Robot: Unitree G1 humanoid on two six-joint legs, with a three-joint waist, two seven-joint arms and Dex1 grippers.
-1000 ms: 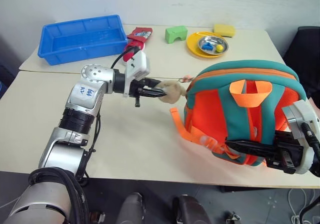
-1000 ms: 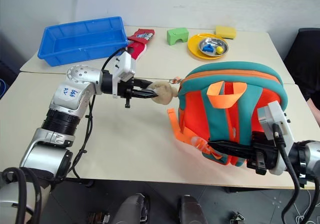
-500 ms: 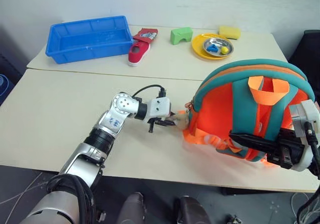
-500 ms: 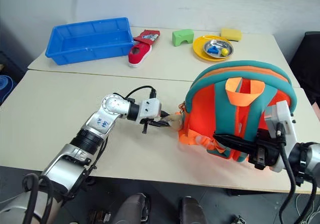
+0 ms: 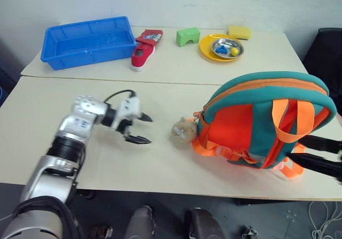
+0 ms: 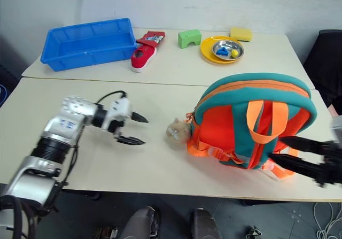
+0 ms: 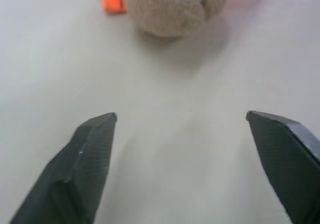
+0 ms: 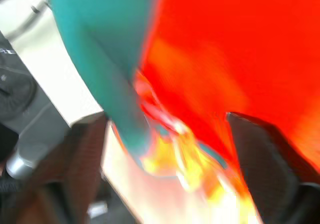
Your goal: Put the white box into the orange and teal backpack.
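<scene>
Backpack lies on the near right of the surface, strap side up, its plush toy resting just beside its left edge. I cannot find the white box anywhere on the surface, so it may well be inside already; I cannot confirm that. My left gripper hangs near the toy with its fingers spread wide and empty. My right gripper sits at the backpack's lower right, fingers apart, holding nothing. To finish well, I'd pull both arms clear without snagging the straps. The backpack's opening faces away and the right wrist view is blurred.
</scene>
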